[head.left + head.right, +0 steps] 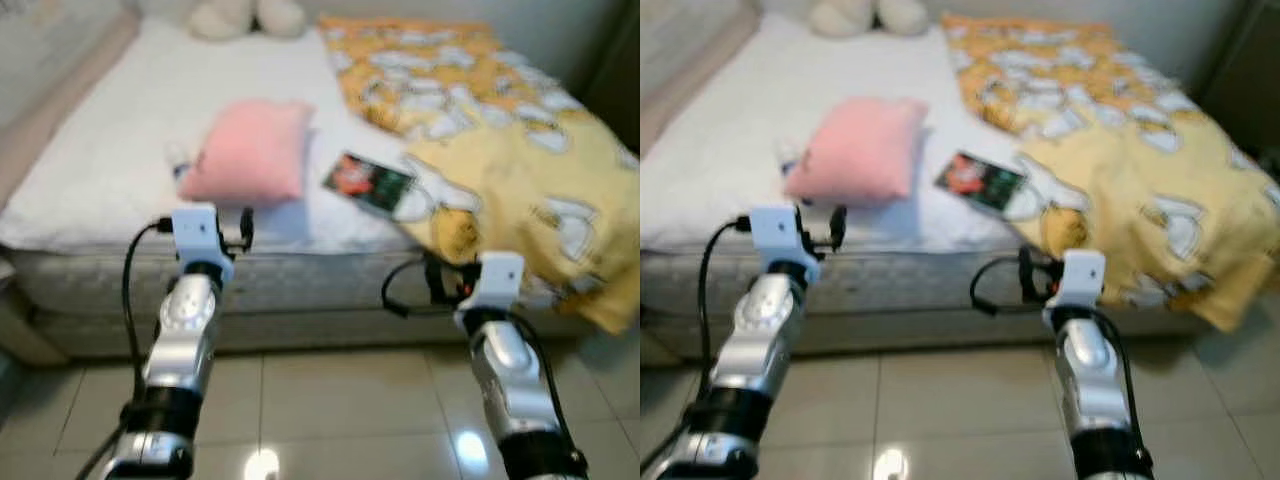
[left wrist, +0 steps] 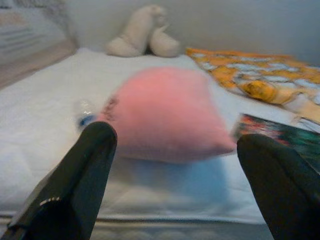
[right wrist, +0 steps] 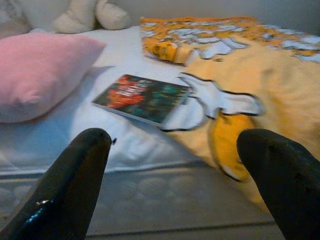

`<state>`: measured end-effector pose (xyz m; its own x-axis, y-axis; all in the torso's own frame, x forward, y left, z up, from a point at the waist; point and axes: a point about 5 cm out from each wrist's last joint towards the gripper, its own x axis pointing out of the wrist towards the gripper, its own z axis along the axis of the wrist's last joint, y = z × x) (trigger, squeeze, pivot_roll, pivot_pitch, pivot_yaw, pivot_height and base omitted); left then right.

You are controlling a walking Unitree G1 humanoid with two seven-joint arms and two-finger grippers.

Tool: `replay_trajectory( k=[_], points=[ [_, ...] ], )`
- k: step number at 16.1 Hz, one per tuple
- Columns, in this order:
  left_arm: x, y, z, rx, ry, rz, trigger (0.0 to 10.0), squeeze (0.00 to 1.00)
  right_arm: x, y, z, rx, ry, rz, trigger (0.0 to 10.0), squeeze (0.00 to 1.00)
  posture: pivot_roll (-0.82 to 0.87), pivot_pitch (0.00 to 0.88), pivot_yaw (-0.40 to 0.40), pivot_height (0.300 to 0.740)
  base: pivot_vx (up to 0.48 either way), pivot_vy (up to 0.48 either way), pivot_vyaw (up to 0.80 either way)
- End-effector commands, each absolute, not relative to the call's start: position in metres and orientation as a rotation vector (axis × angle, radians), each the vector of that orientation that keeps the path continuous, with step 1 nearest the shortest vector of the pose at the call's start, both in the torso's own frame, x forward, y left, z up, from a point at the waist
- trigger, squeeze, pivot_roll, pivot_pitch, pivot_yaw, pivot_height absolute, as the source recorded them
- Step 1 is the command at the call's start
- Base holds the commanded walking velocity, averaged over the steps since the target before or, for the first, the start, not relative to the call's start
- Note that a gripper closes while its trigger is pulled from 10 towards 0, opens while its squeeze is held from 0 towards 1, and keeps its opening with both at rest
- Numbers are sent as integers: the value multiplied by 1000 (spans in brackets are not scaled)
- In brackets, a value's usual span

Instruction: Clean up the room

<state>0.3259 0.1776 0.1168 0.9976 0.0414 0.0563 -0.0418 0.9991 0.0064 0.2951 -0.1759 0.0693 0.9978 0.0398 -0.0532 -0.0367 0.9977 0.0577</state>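
Left eye view: across the bed [image 1: 90, 180], a yellow blanket [image 1: 520, 170] hangs off its near edge, the pink pillow [image 1: 255, 152] sits mid-mattress, a book [image 1: 368, 183] beside it. Left gripper [image 2: 175, 190] and right gripper [image 3: 172, 185] gape empty before the mattress; grabbing while blurred risks shoving the book off.

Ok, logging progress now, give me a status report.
Left gripper open, aimed at pink pillow. Right gripper open, facing book on bed. Both short of the mattress edge. Nothing between.
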Motion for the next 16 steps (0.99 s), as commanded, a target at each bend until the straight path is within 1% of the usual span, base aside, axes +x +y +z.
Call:
replay_trajectory(
  k=[1, 2, 3, 6, 16],
  points=[
    [326, 183, 117, 0, -52, 61, 10000, 0, 296, -172, 72, 61, 46, 54, 10000, 498, -71, 0, -12, 740, 472, 0, 0],
    [326, 178, 116, 2, -52, 40, 10000, 0, 294, -176, 72, 49, 46, 34, 10000, 522, -73, 0, -12, 740, 472, 0, 738],
    [326, 177, 117, 6, -56, 32, 10000, 0, 294, -177, 73, 44, 39, 23, 10000, 514, -74, 0, -12, 740, 480, 0, 675],
    [328, 175, 119, 10, -69, 19, 10000, 0, 299, -182, 87, 15, -33, -4, 10000, 486, -80, 0, -9, 740, 480, 0, 0],
    [330, 173, 119, 30, -66, -16, 10000, 0, 295, -182, 83, 9, -20, -17, 10000, 475, -89, 0, -2, 740, 480, 0, 0]
  ],
)
